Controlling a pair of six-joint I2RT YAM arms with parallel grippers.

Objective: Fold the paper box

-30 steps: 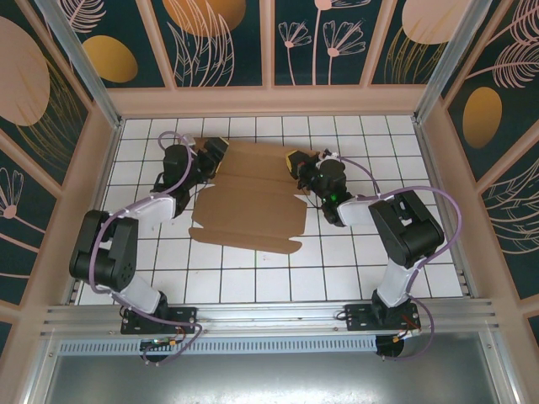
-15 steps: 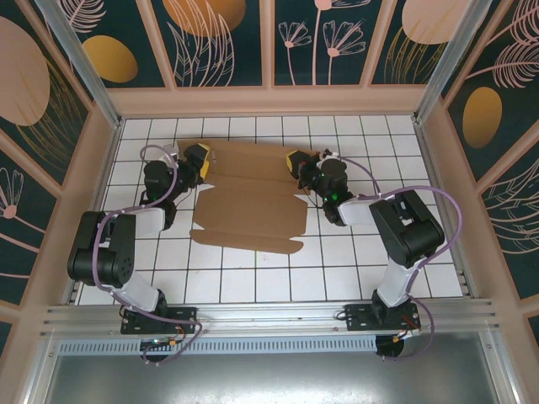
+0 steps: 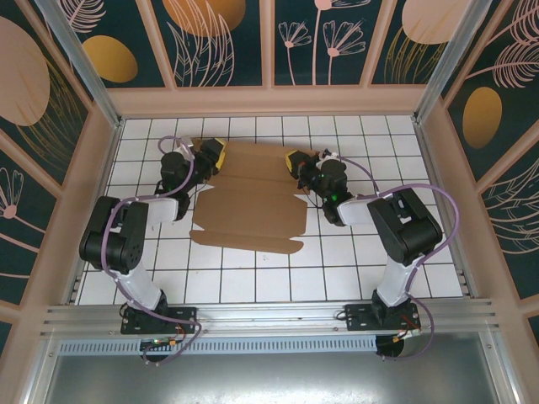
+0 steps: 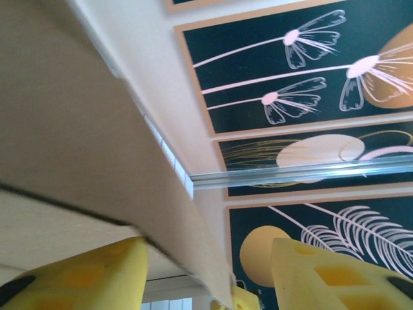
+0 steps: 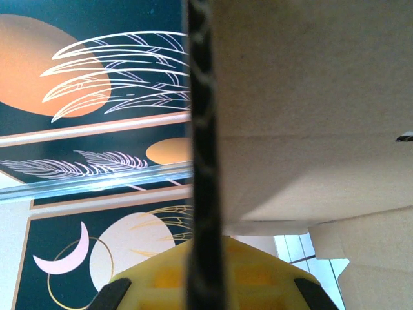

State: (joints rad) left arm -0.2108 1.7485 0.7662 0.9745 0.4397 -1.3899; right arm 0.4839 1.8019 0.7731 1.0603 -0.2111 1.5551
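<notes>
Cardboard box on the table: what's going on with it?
Both arms are at the far edge of the box, which lies mostly flat on the tiled table. The right gripper is shut on its far right edge. The left gripper sits at the far left corner, jaws apart, with a cardboard edge between them, not clamped.
</notes>
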